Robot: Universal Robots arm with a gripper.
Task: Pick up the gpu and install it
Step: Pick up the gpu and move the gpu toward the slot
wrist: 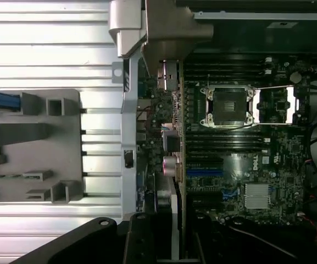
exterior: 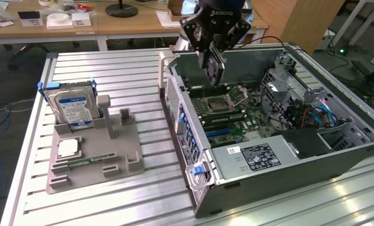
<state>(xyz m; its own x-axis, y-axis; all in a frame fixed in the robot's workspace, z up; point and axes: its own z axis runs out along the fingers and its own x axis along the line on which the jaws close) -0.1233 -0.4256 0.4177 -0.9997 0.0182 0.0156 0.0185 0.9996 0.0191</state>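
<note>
Exterior view: your arm is hanging over the open computer case [exterior: 281, 183], which is lying on its side on the slatted metal desk [exterior: 111, 197]. Inside, the motherboard [exterior: 237, 122] is facing up. The claw [exterior: 212, 47] is clenching the gpu [exterior: 214, 73] by its upper edge, so the card is hanging edge-down above the board, not yet seated. If you are lowering it off-line, it is risking a strike on the open processor socket [exterior: 228, 99]. A tilted card is likely jamming against the blue slot [exterior: 223, 133].
</note>
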